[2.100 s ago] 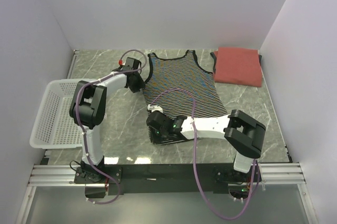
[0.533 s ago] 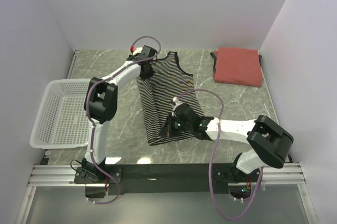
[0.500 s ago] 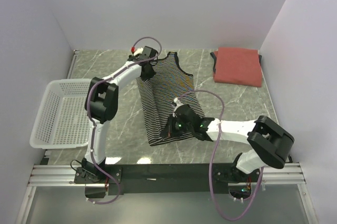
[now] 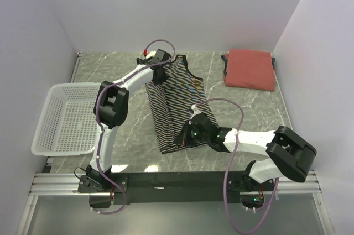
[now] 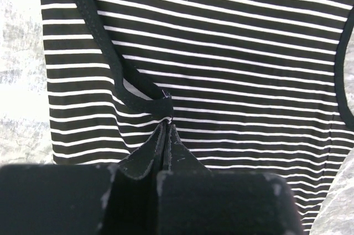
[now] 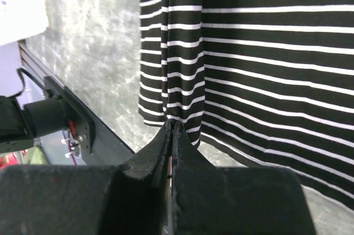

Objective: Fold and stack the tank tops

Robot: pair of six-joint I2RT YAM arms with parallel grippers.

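My left gripper pinching the striped top by its armhole trim, my right gripper pinching its hem fold (both jaws pressed tight on cloth).

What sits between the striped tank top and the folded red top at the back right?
Nothing: only bare marbled tabletop separates the striped tank top from the red top, as the top external view shows.

The striped tank top runs off the picture ahead of the left gripper and to its right. The gripper's blurred black body hides the cloth beneath it. To the right of the right gripper the hem is cut off, and that gripper's body covers the cloth behind its tips.
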